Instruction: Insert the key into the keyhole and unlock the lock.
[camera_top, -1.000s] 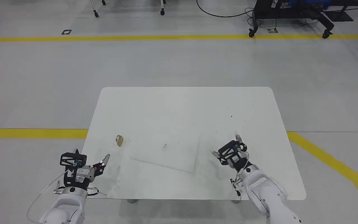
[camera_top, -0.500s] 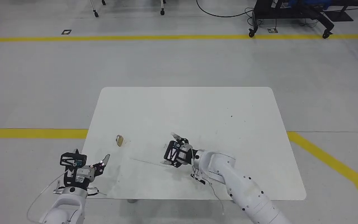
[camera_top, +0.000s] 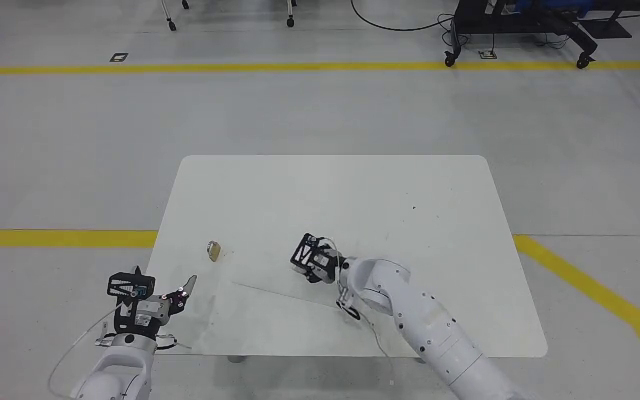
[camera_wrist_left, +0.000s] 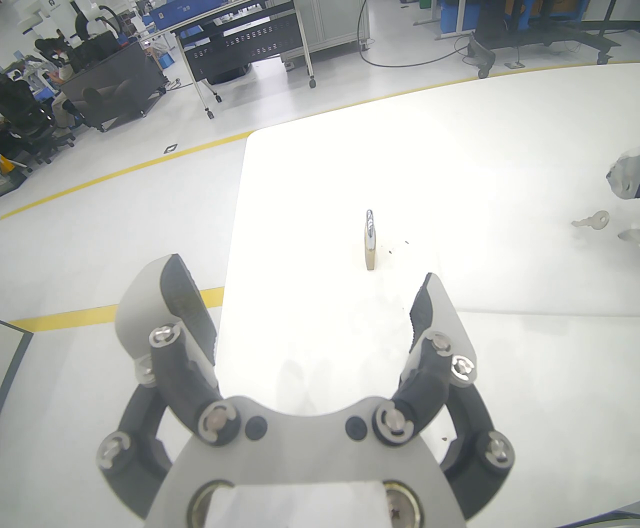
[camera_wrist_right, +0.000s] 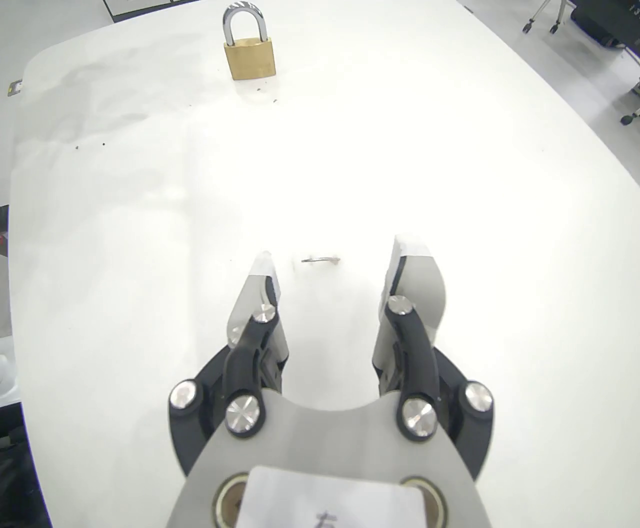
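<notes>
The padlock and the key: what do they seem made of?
The padlock has a body that looks like brass: dull golden-yellow. Its shackle seems polished steel or chrome, with bright reflections. The key looks like pale silvery metal; the exact kind is unclear.

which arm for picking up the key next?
Right. The right gripper is open, with the key lying just ahead, between its fingertips. The left gripper is open at the table edge, facing the padlock, with the key well off to the side.
</notes>
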